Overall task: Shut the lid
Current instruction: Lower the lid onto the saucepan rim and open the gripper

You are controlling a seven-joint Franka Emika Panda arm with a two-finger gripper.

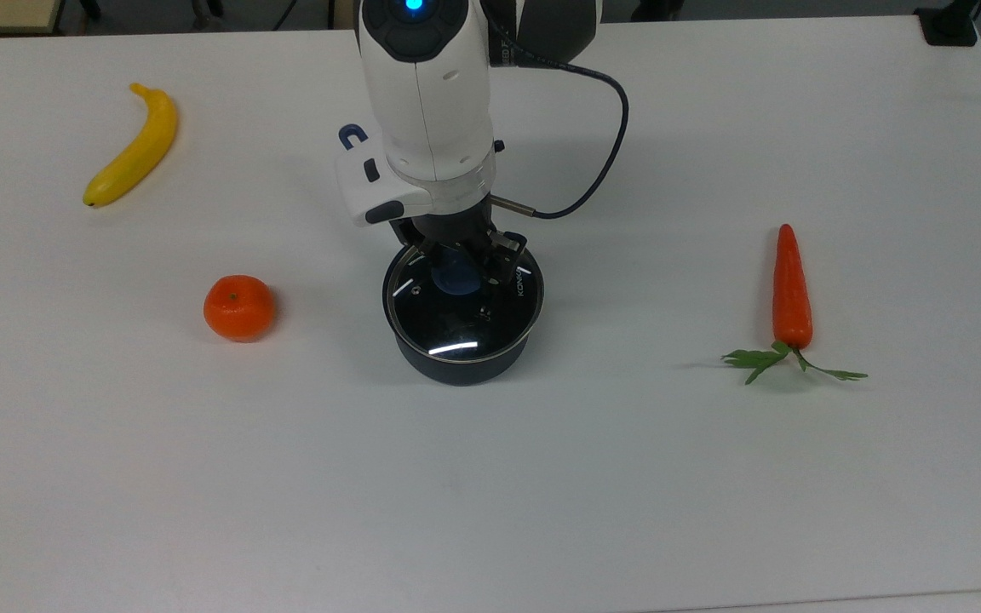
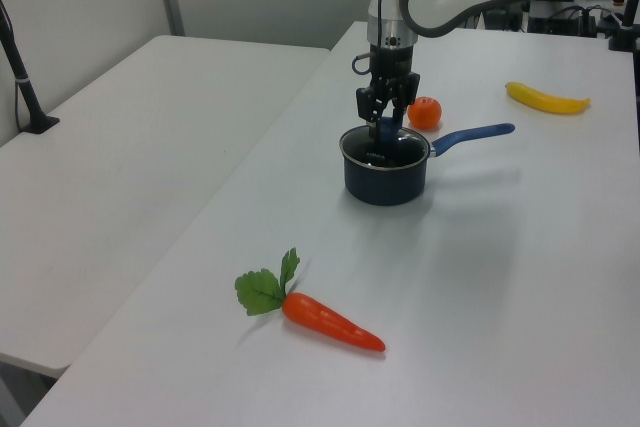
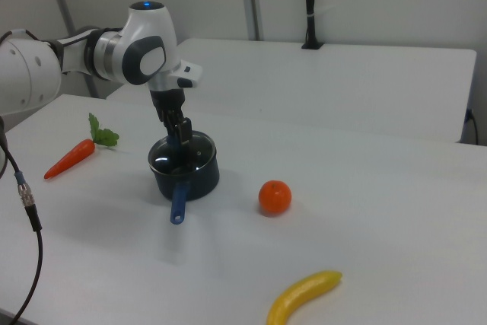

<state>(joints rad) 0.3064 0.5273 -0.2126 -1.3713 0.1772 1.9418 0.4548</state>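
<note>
Gripper: mine [image 1: 459, 260] [image 2: 385, 119] [image 3: 180, 138] points straight down over the pot, fingers pinching the blue knob [image 1: 455, 275] of the lid.
Lid: glass lid [image 1: 461, 308] [image 2: 384, 147] [image 3: 181, 156] sits flat on the pot's rim, metal edge all round, light glare on the near side in the top view.
Pot: dark pot [image 1: 462, 363] [image 2: 384, 179] [image 3: 194, 180] mid-table; blue handle [image 2: 470, 135] [image 3: 178, 202] sticks out to the left view's right. In the top view the arm covers most of it, just its end [image 1: 352, 134] pokes out.
Cable: black cable [image 1: 605, 136] loops from the wrist to the top view's right.
Surface: plain white table [image 1: 490, 494], matte.
Other items: orange [image 1: 238, 307] [image 2: 424, 112] [image 3: 275, 196] near the pot on the top view's left; banana [image 1: 134, 148] [image 2: 546, 99] [image 3: 304, 297] well apart, further left & back; carrot [image 1: 791, 295] [image 2: 327, 318] [image 3: 70, 156] w/ green leaves well apart on the top view's right.
Room: 2nd white table [image 2: 110, 157] [image 3: 335, 74] beside mine, black post [image 3: 310, 5] clamped on it; pale wall panels w/ metal strips behind.
Hard to see: fingertips are dark against dark glass, so exact contact on the knob is hard to make out; pot's inside can't be read thru the glass.
</note>
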